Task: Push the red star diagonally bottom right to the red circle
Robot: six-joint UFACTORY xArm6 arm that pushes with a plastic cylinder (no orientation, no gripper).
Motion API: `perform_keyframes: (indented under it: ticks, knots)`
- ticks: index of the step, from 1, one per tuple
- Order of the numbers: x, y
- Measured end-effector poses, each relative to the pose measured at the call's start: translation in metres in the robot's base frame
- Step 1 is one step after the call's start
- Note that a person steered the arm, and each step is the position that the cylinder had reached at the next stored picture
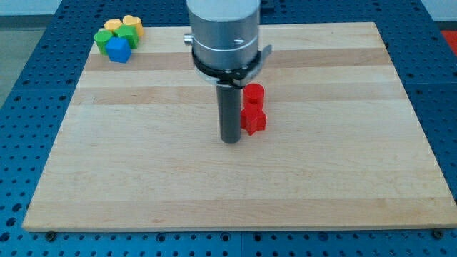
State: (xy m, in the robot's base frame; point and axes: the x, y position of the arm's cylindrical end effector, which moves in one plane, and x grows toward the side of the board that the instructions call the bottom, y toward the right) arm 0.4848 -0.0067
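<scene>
The red star (253,119) lies near the board's middle, touching the red circle (254,93), which stands directly above it in the view. My tip (230,140) rests on the board just left of the red star and slightly below it, close to its left edge. The rod rises from there to the grey arm body at the view's top.
A cluster of blocks sits at the board's top left corner: a blue block (118,50), a green block (127,36), another green block (103,38), and yellow blocks (133,24). The wooden board (143,178) lies on a blue perforated table.
</scene>
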Motion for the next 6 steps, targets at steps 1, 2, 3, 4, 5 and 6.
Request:
perform_keyframes:
  ticks: [1, 2, 3, 4, 5, 6]
  knots:
    - [-0.015, 0.002]
    - [-0.02, 0.008]
    - [-0.02, 0.024]
    - [-0.022, 0.026]
    - [-0.028, 0.042]
    - [-0.036, 0.051]
